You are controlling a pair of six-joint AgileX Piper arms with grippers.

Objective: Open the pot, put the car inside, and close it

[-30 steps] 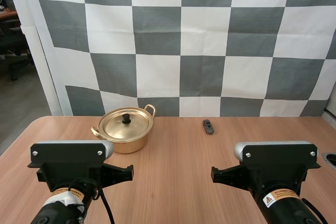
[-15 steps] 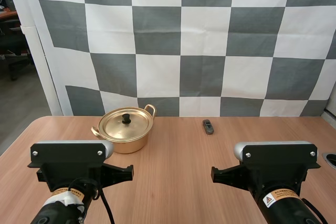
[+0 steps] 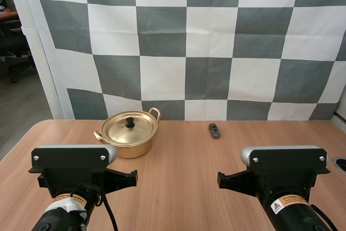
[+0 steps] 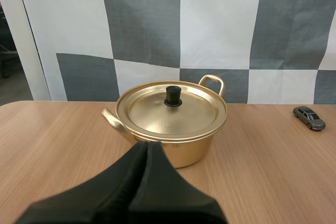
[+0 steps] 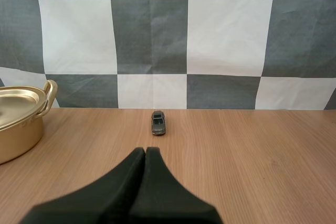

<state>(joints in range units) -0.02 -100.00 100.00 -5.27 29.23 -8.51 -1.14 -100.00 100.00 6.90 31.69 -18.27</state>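
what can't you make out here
- Inside of the pot: hidden by the lid, high and left wrist views.
- Details of the car: too small, high view.
- Much of the pot: cut off by the frame edge, right wrist view.
- Part of the pot's near wall: behind the left gripper, left wrist view.

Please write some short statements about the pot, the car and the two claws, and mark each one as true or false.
1. The lid sits closed on the pot. True.
2. The car is inside the pot. False: it stands on the table, apart from the pot.
3. The left claw is shut on nothing, in front of the pot. True.
4. The right claw holds the car. False: it is shut on nothing, and the car lies on the table ahead of it.
5. The lid has a black knob at its centre. True.
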